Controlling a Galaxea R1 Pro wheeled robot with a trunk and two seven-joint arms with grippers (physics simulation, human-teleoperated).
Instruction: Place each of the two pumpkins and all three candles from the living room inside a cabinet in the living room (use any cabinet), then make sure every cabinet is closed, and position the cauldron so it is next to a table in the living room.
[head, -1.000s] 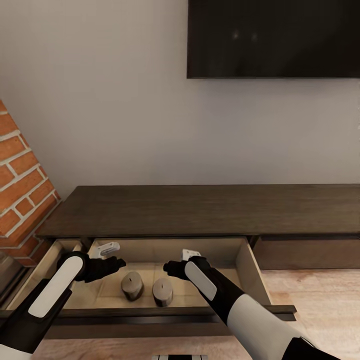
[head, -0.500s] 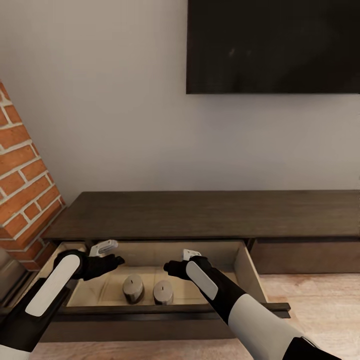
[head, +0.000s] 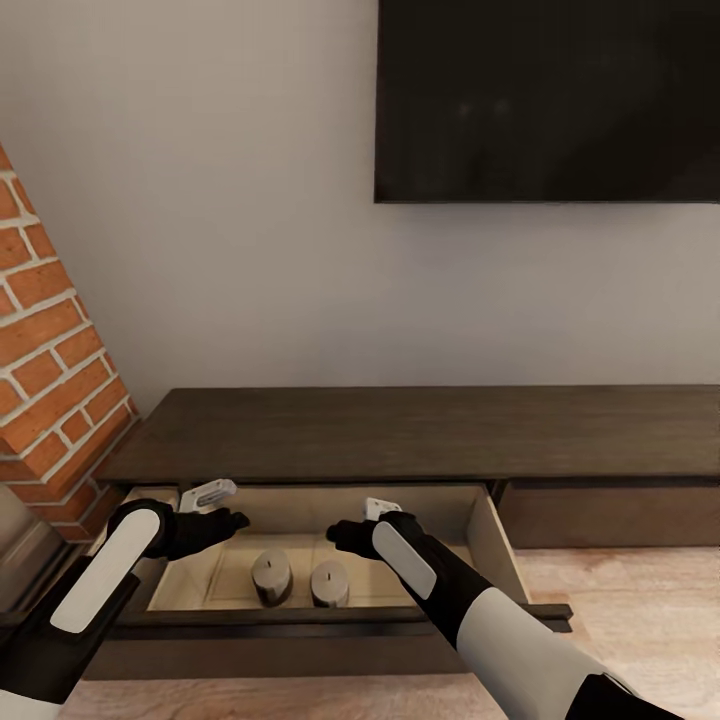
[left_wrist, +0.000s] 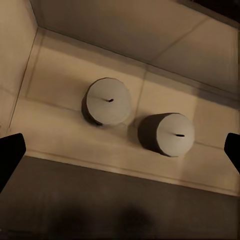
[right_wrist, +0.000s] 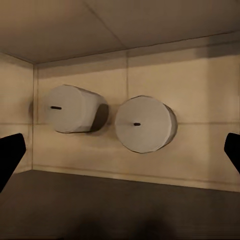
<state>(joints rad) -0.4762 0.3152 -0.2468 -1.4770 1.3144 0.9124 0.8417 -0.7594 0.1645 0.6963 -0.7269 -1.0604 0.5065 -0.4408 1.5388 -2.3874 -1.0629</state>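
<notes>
The cabinet, a long low dark-brown console, has its left drawer pulled out, showing a pale beige interior. Two candles stand upright side by side on the drawer floor: one and its neighbour. My left gripper hovers open above the drawer's left part. My right gripper hovers open above the middle, just over the candles. Neither gripper holds anything. No pumpkins or cauldron are in view.
A red brick wall stands at the left beside the console. A dark TV hangs on the grey wall above. A closed drawer front lies to the right, with wooden floor in front of it.
The whole picture has slid downward, so the camera has moved. Both arms hold the same pose over the drawer, and the two candles stay where they were.
</notes>
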